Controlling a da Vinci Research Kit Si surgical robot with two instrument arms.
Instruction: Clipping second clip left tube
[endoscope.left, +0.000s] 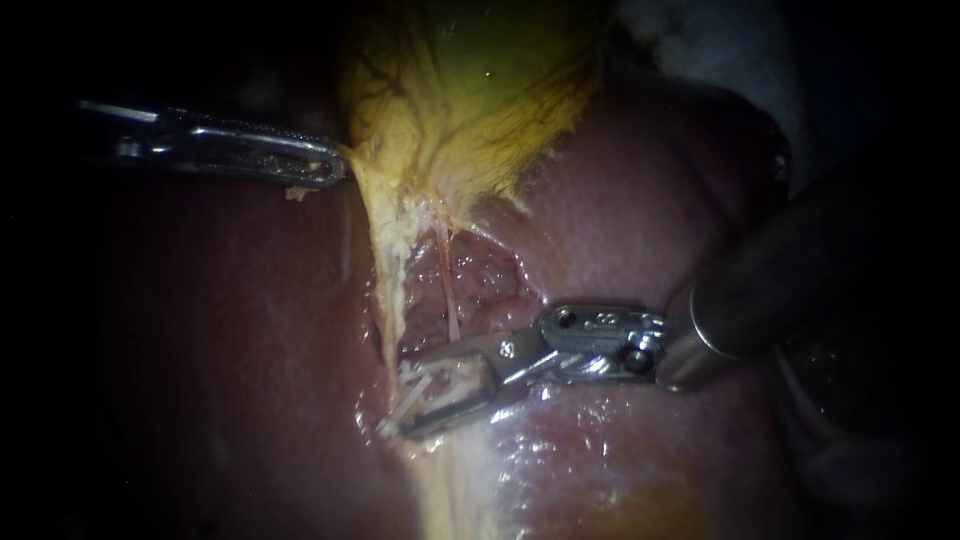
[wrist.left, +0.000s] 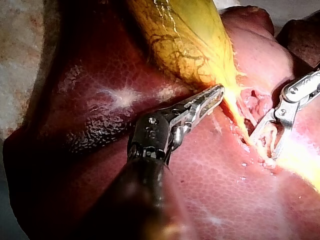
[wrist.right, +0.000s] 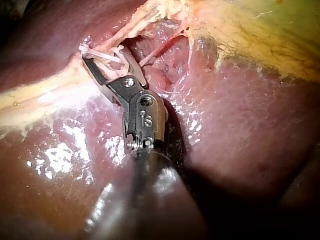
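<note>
Left instrument (endoscope.left: 335, 165) clamped on gallbladder (endoscope.left: 470, 90) edge. Right instrument (endoscope.left: 400, 395) jaws gaping astride left tube (endoscope.left: 392, 320), white clip (endoscope.left: 425, 392) between them. Risk: closing skewed part-spans tube or nips liver (endoscope.left: 620, 200).

The left instrument (endoscope.left: 335, 168), at upper left, is formed of slim, slotted silver jaws. The right instrument (endoscope.left: 400, 393) is made up of thin grey jaws, a steel wrist (endoscope.left: 600, 342) studded with screws (endoscope.left: 567, 320), and a thick dark shaft (endoscope.left: 780, 270)

Left instrument (endoscope.left: 330, 165) closed at its tip; right instrument (endoscope.left: 415, 392) spread apart.
</note>
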